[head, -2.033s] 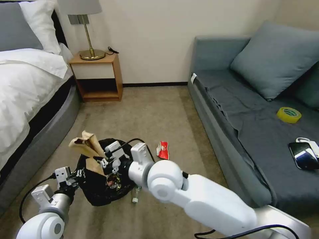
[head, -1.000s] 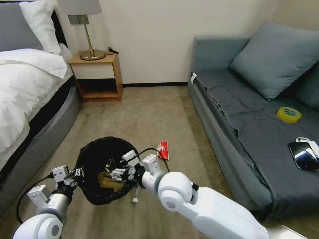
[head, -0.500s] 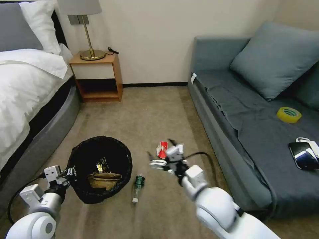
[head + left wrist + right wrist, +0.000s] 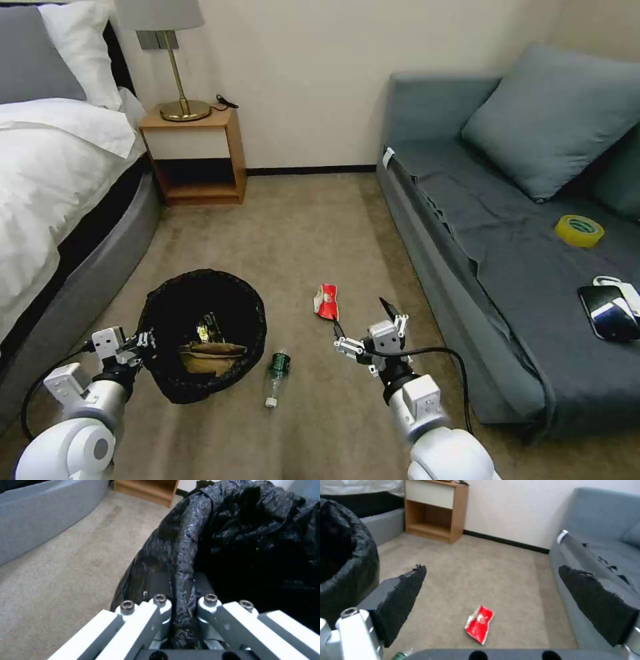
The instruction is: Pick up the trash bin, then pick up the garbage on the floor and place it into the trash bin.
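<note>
While I stand on the beige-brown short-pile carpet floor (image 4: 293,227), this is how things lie.

Left gripper (image 4: 137,345): at my 10 o'clock, fingers (image 4: 156,610) pinched narrow on the rim of the small round trash bin lined with crinkly black plastic (image 4: 167,320).

Inside the bin: a crumpled brown paper bag (image 4: 208,357) at the bottom, a gold-red wrapper (image 4: 208,329) just beside it.

Right gripper (image 4: 363,320): at my 1 o'clock, high over the carpet, its black-padded fingers (image 4: 403,597) spread wide and holding nothing.

Red snack packet (image 4: 326,301): flat on the carpet at 12 o'clock, just beyond my right fingertips, apart from them.

Clear bottle with green label (image 4: 276,377): lying on the carpet at 11 o'clock, just beside the bin, between it and my right gripper.
</note>
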Motion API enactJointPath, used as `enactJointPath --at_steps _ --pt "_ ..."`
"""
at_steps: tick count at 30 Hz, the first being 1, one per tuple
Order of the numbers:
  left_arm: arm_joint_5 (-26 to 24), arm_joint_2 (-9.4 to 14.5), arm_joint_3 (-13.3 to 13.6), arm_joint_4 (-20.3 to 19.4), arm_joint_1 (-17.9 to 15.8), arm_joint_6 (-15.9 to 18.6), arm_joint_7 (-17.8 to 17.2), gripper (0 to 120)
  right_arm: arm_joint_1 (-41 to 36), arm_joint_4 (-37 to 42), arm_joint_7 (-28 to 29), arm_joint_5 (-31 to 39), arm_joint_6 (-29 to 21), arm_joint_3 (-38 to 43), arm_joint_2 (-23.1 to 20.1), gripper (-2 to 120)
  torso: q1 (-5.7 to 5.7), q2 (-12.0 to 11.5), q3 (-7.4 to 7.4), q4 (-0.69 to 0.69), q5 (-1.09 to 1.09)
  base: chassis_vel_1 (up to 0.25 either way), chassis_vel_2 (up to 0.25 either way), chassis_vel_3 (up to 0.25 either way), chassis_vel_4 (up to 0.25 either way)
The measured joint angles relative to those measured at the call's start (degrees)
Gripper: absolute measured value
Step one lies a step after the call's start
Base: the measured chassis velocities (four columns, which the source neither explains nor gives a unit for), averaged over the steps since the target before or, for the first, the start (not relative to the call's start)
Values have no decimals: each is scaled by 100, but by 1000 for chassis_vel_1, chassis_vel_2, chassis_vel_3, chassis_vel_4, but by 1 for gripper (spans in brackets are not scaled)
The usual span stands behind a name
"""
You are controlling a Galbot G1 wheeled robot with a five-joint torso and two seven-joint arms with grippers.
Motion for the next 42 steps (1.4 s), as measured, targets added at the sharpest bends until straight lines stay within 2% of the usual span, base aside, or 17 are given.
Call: enactJointPath --at_steps 11,15,19,42 --pt "-34 -3 -36 6 -10 13 -37 4 -498 25 -122 -656 259 112 304 100 0 0 0 0 -1 0 0 0 0" --pt "-58 27 -123 49 13 -3 -23 4 -672 7 -238 -890 298 101 420 100 0 0 0 0 -1 0 0 0 0" --pt "45 35 -184 92 56 -39 15 4 -725 -36 -277 -931 314 87 442 100 0 0 0 1 -1 0 0 0 0" --pt "-83 112 -233 163 57 -183 63 4 -788 -104 -377 -900 438 89 404 100 0 0 0 0 0 0 0 0 0"
